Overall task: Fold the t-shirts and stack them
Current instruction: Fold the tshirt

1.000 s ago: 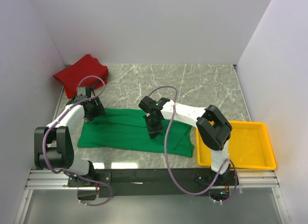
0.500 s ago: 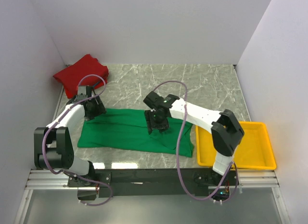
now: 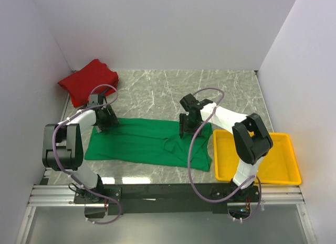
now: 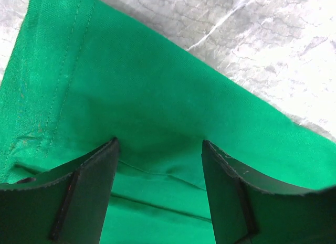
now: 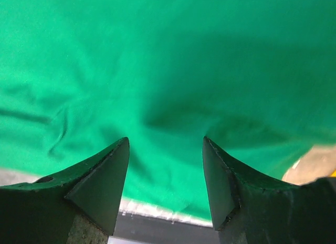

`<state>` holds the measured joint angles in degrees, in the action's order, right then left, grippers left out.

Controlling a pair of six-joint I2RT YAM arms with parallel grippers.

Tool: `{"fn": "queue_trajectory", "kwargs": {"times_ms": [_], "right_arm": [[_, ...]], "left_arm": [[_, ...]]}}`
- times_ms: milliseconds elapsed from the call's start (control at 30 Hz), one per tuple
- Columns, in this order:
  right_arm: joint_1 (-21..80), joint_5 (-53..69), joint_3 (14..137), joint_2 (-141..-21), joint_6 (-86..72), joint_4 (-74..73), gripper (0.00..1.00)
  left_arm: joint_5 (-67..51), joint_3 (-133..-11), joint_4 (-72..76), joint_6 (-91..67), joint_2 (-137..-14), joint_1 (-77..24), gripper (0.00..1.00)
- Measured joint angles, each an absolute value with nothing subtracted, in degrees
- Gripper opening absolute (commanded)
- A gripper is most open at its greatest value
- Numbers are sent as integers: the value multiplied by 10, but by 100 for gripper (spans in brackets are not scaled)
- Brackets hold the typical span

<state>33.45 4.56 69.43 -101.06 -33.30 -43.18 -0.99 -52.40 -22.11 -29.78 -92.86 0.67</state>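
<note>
We see the bright green cotton short-sleeved t-shirt (image 3: 136,141) spread in a long band across the near half of the grey marbled tabletop (image 3: 231,92). It runs from 9 o'clock towards 4 o'clock, and its right end is rumpled and doubled over. The red cotton t-shirt (image 3: 88,81) lies bunched in the far-left corner at 10 o'clock, well apart from the green one. The yellow rectangular plastic tray (image 3: 294,168) sits at 4 o'clock, its left rim just beside the green shirt's right end.

The black two-finger left gripper (image 3: 105,119) is at the shirt's far-left corner. Its wrist view shows the jaws wide apart over cloth near a stitched hem, with nothing between them and marble showing at 1 o'clock. The black two-finger right gripper (image 3: 188,127) is over the shirt's far edge near its right end, also spread wide with nothing pinched. We cannot tell whether either one's tips touch the fabric. A purple cable (image 3: 190,155) from the right arm loops across the shirt's right end, covering part of it from above.
</note>
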Motion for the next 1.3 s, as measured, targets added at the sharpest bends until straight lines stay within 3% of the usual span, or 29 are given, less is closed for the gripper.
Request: {"fn": "queue_trajectory", "kwargs": {"times_ms": [433, 867, 1067, 1300], "right_arm": [[290, 68, 823, -1155, -311, -483, 62], [262, 63, 1177, -1365, -270, -620, 62], [259, 62, 1202, -1378, -263, -608, 62], [258, 69, 1131, -1328, -249, -550, 62]], "left_arm": [[-5, -475, -208, -324, -884, 11, 71], [-2, -396, -285, -385, -755, 6, 71], [-2, -422, -325, -387, -716, 6, 71], [-2, -476, -335, -382, -700, 6, 71]]}}
